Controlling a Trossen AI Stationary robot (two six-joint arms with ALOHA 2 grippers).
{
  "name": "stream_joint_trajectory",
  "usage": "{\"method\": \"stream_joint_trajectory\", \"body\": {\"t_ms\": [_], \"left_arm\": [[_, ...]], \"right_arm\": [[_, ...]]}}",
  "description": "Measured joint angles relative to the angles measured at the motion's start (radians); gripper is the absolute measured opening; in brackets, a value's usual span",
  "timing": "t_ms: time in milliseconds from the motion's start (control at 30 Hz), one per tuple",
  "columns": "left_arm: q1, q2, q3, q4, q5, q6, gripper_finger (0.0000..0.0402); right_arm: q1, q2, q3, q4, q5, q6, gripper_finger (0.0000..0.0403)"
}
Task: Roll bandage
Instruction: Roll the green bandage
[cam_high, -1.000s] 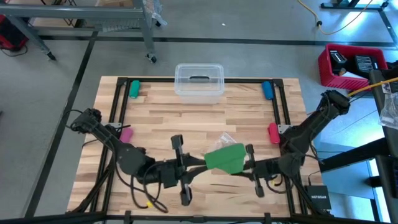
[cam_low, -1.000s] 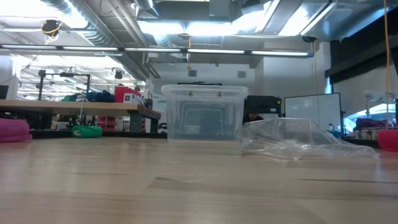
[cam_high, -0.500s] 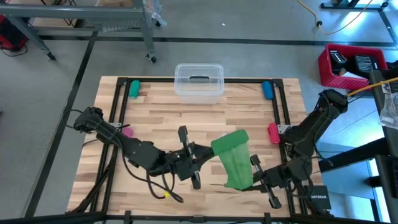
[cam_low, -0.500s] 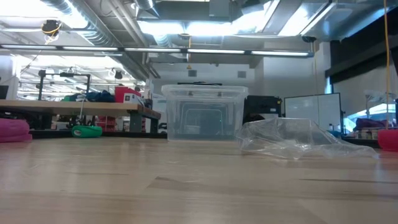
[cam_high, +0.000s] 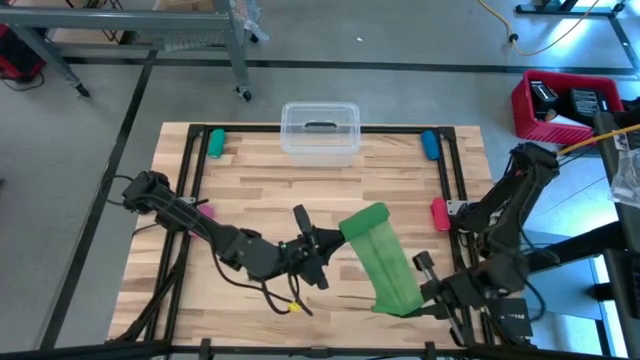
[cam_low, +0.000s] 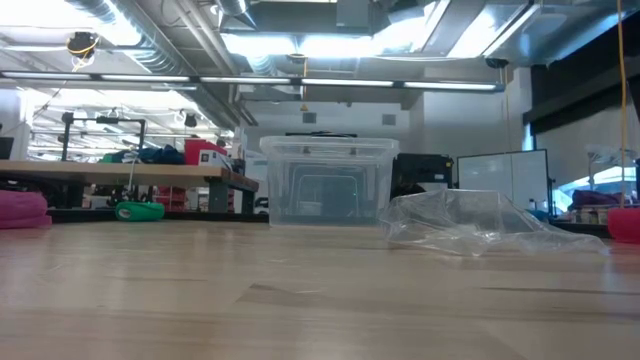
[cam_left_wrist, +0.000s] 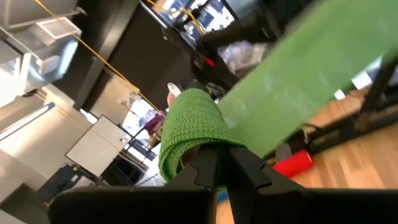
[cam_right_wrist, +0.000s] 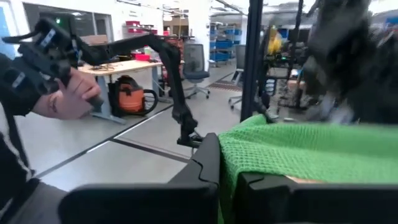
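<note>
The bandage (cam_high: 383, 258), a bright green woven strip, hangs in the air between my two grippers. It slants from the table's middle toward the near right corner and does not show in the low view. My left gripper (cam_high: 340, 236) is shut on its far end. My right gripper (cam_high: 413, 300) is shut on its near end. In the left wrist view the strip (cam_left_wrist: 311, 81) runs away from the fingers. In the right wrist view it (cam_right_wrist: 311, 152) spreads out flat from them. My left gripper pinches the bandage's far end (cam_left_wrist: 194, 134) between its two fingers, which come level from the table's left. The cloth curls over the fingertips in a fold. The end is lifted clear of the table. My right gripper pinches the bandage's near end (cam_right_wrist: 239, 155) between its two fingers, coming level from the near right corner. The fingers hide how many layers they hold. The strip is lifted clear of the table and runs from this end toward my left gripper.
A clear lidded box (cam_high: 320, 130) stands at the far middle. A crumpled clear plastic bag (cam_low: 480, 225) lies right of centre. Small cylinders lie at the table's sides: green (cam_high: 216, 143), blue (cam_high: 430, 145), pink (cam_high: 203, 212), red (cam_high: 438, 213). A person's hand (cam_right_wrist: 68, 93) shows beyond the table.
My right gripper has drawn back toward the near right corner, and my left gripper has gone toward the far side and rolled. The bandage, bunched between them a second ago, has been pulled out into a long strip, still held clear of the table.
</note>
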Motion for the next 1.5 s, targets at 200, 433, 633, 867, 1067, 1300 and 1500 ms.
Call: {"method": "stream_joint_trajectory", "body": {"t_ms": [200,433,633,867,1067,1300,1500], "left_arm": [[0.0,-0.001,-0.066,-0.002,0.0,-0.079,0.0011],[0.0,0.006,-0.107,-0.022,0.028,-0.182,0.0011],[0.0,0.008,-0.14,-0.026,0.075,-0.251,0.0011],[-0.004,0.028,-0.142,-0.025,0.113,-0.307,0.0011],[-0.015,0.068,-0.142,-0.023,0.212,-0.352,0.0011],[-0.073,0.087,-0.142,0.018,0.234,-0.379,0.0011],[-0.139,0.087,-0.124,0.064,0.236,-0.249,0.0011]], "right_arm": [[-0.002,0.0,0.117,-0.123,0.051,-0.041,0.0005],[-0.039,0.003,0.21,-0.167,0.078,-0.106,0.0005],[-0.11,0.004,0.249,-0.166,0.078,-0.118,0.0005],[-0.218,0.004,0.256,-0.159,0.066,-0.117,0.0005],[-0.321,0.003,0.256,-0.158,0.064,-0.083,0.0005],[-0.436,0.003,0.256,-0.232,0.062,-0.037,0.0005],[-0.523,0.003,0.256,-0.428,0.041,0.124,0.0005]]}}
